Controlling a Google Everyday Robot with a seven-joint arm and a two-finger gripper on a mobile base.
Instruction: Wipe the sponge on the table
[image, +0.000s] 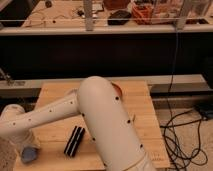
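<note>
The robot's white arm (107, 125) rises from the bottom edge, bends at a bulky rounded elbow over the middle of the table (145, 125), and sends its forearm out low and leftward. At the table's front left corner the wrist turns downward, so the gripper (25, 144) points at the tabletop there. The wrist housing mostly covers it, and how far it is open cannot be told, but it is holding the sponge.

The sponge (30, 154), a small blue-grey block, is held in the gripper at that same corner, showing just below and slightly right of the wrist. It moves along with the gripper.

A black ridged block (75, 141) lies to the right of the gripper, clearly apart from the sponge. A bit of something orange (118, 89) shows behind the elbow. Black cables (185, 135) trail across the floor far to the gripper's right, and a cluttered workbench (65, 15) stands well beyond it.
</note>
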